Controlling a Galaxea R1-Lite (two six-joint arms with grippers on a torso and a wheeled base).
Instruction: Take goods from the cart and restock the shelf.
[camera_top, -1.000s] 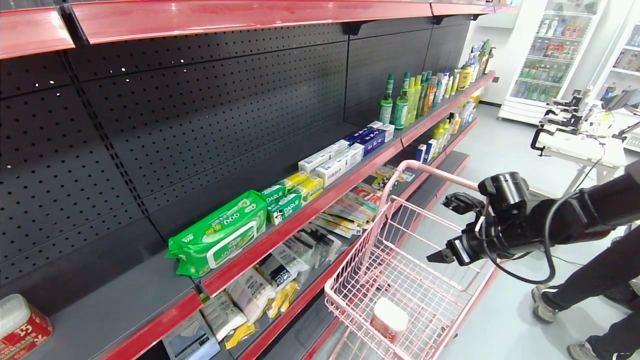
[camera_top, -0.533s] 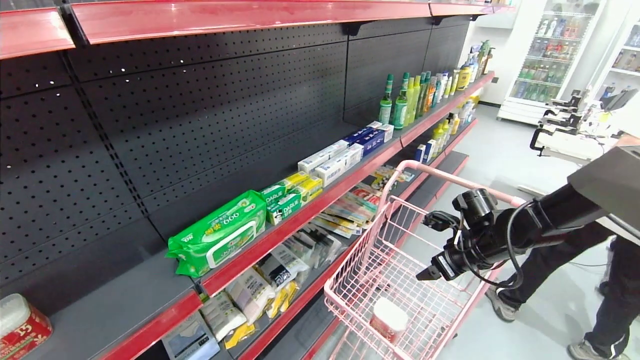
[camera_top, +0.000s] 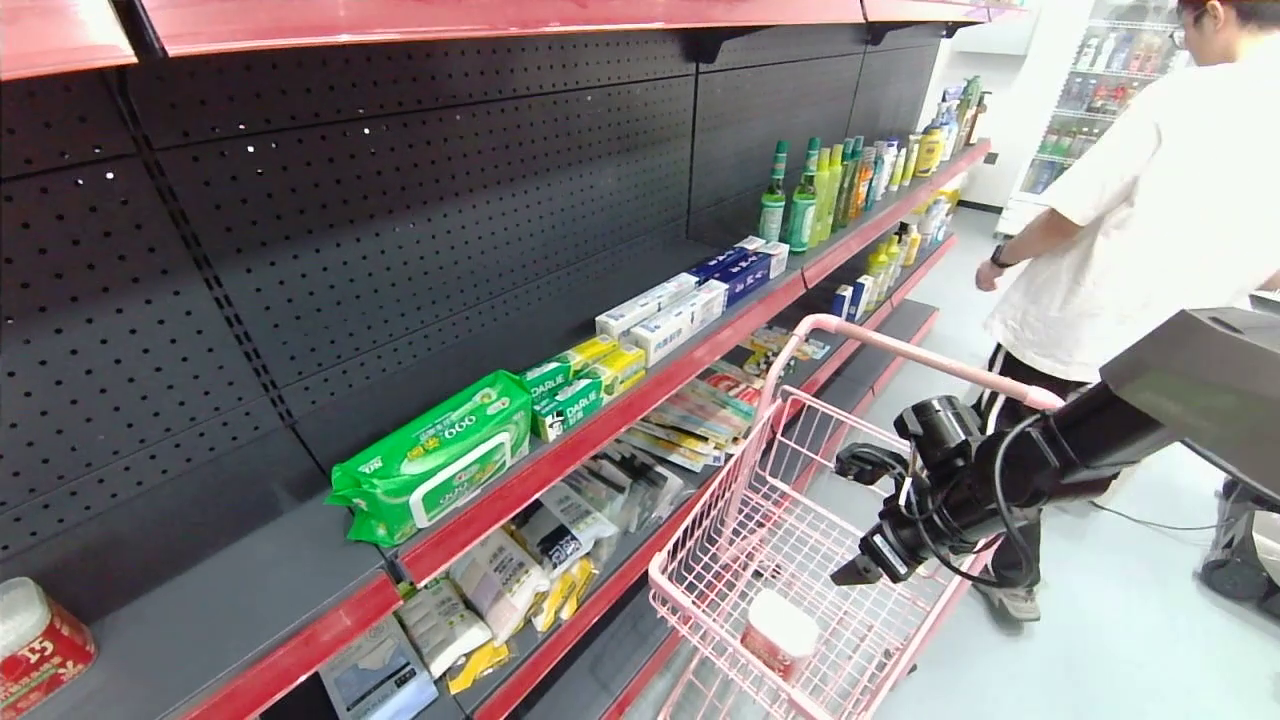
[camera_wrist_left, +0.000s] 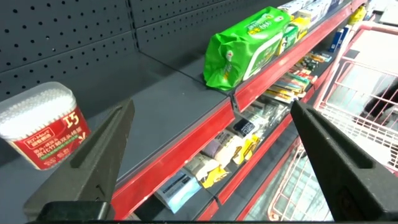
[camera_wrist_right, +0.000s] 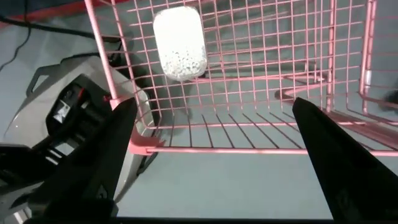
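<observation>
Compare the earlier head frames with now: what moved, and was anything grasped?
The right gripper came down lower over the pink cart, nearer the white jar lying in it. It is open and has taken hold of nothing. The jar, the green wipes pack and the other shelf goods kept their places; the camera itself shifted slightly.

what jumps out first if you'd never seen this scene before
The pink cart parked beside the shelving catches the eye first, with a single white tub in its basket and the right gripper open over it. Next is the bright green pack lying on the red-edged shelf, next to a row of boxes.
</observation>
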